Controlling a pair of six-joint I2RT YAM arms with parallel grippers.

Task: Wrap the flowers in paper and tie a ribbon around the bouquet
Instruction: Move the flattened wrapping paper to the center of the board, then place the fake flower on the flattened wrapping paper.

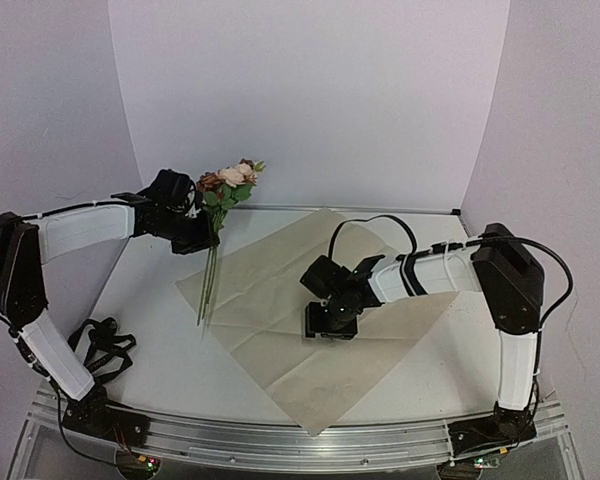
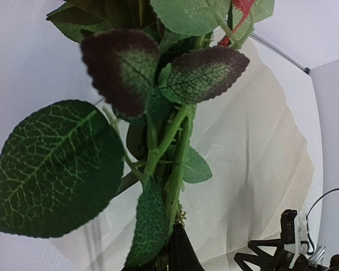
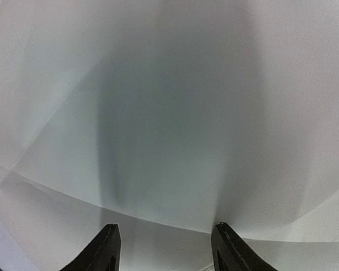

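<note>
A: How is the left arm (image 1: pixel 85 228) posing?

B: It is climbing from its base, bending sharply at the elbow and stretching its white forearm out level above the white worktop (image 1: pixel 145 300). The left tool (image 1: pixel 206 236) at its end is pressing together on the flowers (image 1: pixel 230 180), a small bunch of pink, cream and rust-red blooms with green leaves and long thin green stems.

A: Where is it gripping them?

B: Just under the leaves. The blooms are standing above the tool. The bare stems are hanging below it, tilting slightly, their ends reaching down near the left edge of the paper (image 1: pixel 280 290), a large tan kraft sheet lying flat and turned cornerwise. Whether the ends are touching it, I cannot tell. From the left wrist, the bunch's foliage is filling most of the view.

A: And the right arm (image 1: pixel 430 272)?

B: It is rising from its base, folding over at the elbow and reaching across toward the middle of the sheet, wrist bending down. The right tool (image 1: pixel 331 322) is pointing at the paper and holding its fingers (image 3: pixel 107 248) spread, with nothing between them.

A: Is the paper touching it?

B: The sheet is lying directly beneath, close in front of the fingertips. Contact I cannot judge.
</note>
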